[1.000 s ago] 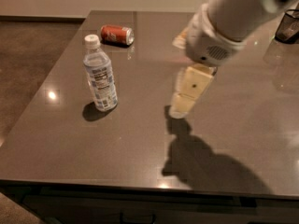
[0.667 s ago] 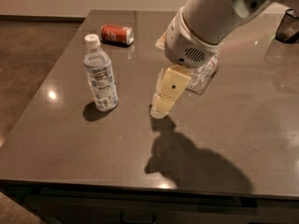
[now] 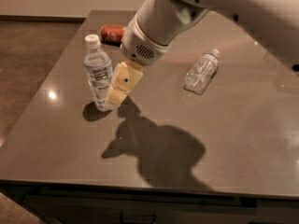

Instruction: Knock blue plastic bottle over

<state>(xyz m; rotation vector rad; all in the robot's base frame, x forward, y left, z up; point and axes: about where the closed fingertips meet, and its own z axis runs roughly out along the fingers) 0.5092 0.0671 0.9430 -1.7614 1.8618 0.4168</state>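
The blue plastic bottle (image 3: 98, 73), clear bluish with a white cap and a blue-and-white label, stands upright on the left part of the dark table (image 3: 243, 139). My gripper (image 3: 117, 97), cream-coloured, hangs from the white arm and touches or nearly touches the bottle's right side, well above the tabletop. The bottle leans very slightly to the left.
A red soda can (image 3: 112, 33) lies on its side at the back, partly behind my arm. A smaller clear bottle (image 3: 202, 72) lies on its side right of centre. The table's left and front edges are close by.
My arm has swept left across the table and the gripper has reached the blue bottle's side. The smaller clear bottle, hidden before by the arm, now shows.
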